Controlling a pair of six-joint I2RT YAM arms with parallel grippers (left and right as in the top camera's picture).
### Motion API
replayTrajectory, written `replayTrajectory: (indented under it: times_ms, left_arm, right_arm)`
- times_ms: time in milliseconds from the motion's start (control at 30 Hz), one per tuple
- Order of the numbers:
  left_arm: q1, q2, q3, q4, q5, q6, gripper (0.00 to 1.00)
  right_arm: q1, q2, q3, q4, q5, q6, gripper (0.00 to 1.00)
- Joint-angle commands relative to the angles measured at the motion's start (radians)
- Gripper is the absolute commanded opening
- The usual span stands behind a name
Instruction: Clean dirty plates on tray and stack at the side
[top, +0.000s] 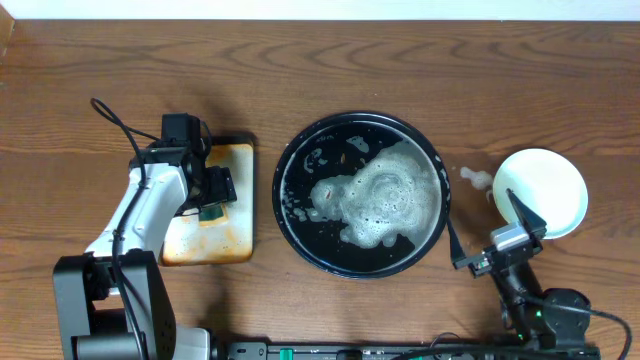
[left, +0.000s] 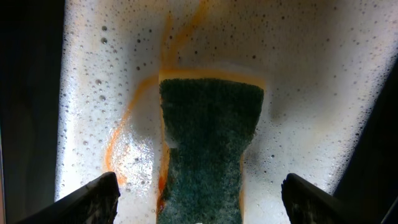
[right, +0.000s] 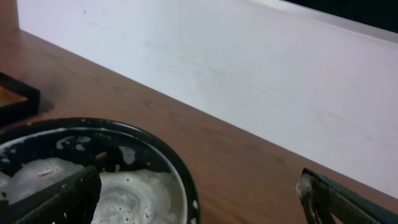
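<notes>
Foam (top: 385, 195) across round glossy black tray (top: 300, 230), pale plate (top: 548, 188) beside it, both arms' jaws apart

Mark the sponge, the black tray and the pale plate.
Sponge (left: 208, 143): left wrist view, green scouring face.
Black tray (top: 278, 190): overhead view, left rim.
Pale plate (top: 550, 185): overhead view, centre.

A brown wooden table (top: 330, 70) with wavy grain fills the scene under even, soft light. Along its far edge runs 1 plain white wall (right: 249, 74), meeting the wood in a straight line. A dark strip shows above the wall.
</notes>
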Motion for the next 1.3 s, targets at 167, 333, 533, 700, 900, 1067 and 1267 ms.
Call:
replayTrajectory:
  times_ms: [167,333,533,700,900,1067,1267]
  left_arm:
    - [0.002,-0.002,-0.008,-0.003,-0.006,0.006,0.85]
    - [0.002,-0.002,-0.008,-0.003,-0.006,0.006,0.85]
    - [0.002,-0.002,-0.008,-0.003,-0.006,0.006,0.85]
    - [0.002,-0.002,-0.008,-0.003,-0.006,0.006,0.85]
    - [0.002,-0.002,-0.008,-0.003,-0.005,0.006,0.85]
    - [-0.007,-0.075,-0.031,-0.006,-0.006,0.006,0.85]
    - [-0.036,-0.439,-0.187,0.044,-0.089,0.006,0.85]
  right_arm:
    - [-0.008,-0.032,-0.135,0.126,0.021,0.002,0.99]
    - [-0.003,-0.032,-0.134,0.101,0.020,0.002,0.99]
    - [-0.003,-0.031,-0.134,0.051,0.020,0.002,0.99]
    - [-0.003,-0.031,-0.134,0.051,0.020,0.002,0.99]
    - [-0.003,-0.031,-0.134,0.051,0.021,0.002,0.99]
    - [-0.003,-0.031,-0.134,0.051,0.020,0.002,0.99]
    - [-0.003,-0.031,-0.134,0.051,0.020,0.002,0.99]
